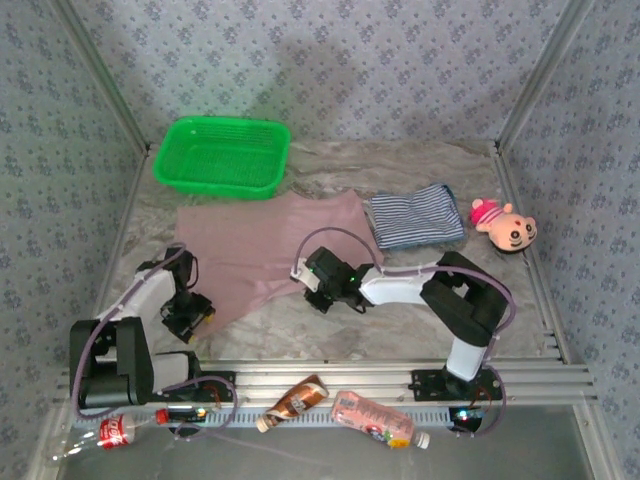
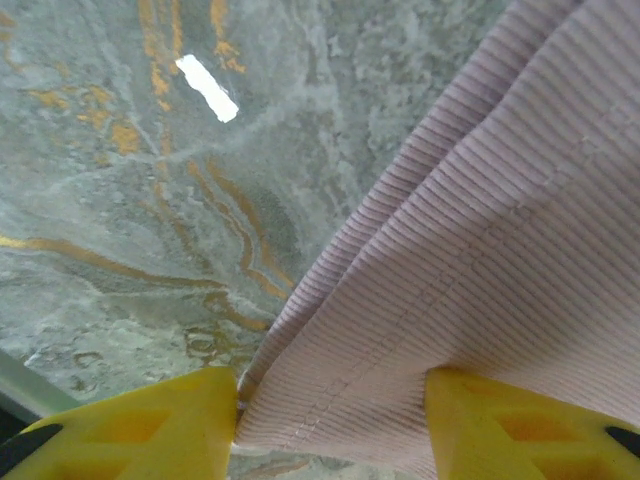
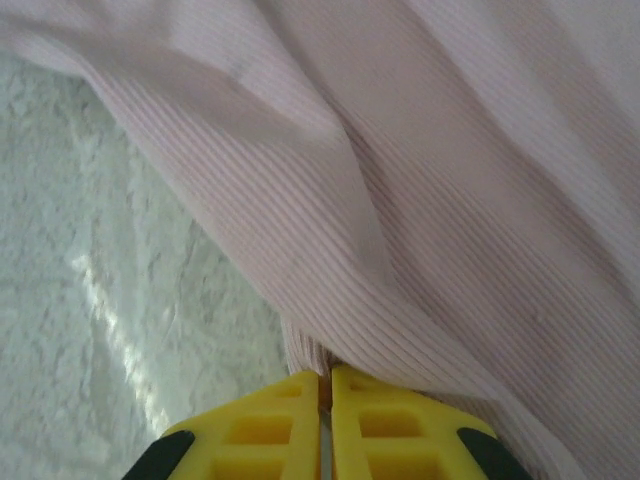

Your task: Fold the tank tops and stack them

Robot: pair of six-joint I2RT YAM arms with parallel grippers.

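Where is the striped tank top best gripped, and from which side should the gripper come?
Probably the near edge, from above on the near side. The striped tank top lies folded flat; the pink tank top crowds its left, the plush toy its right.

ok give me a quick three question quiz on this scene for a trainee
1. True or false: the right tool is shut on the pink tank top.
2. The striped tank top is: A spread out flat; B folded, beside the plush toy; C hanging from a tool.
3. Fill in: the left tool has its fingers ___, with the pink hem between them.
Key: 1 true; 2 B; 3 apart.
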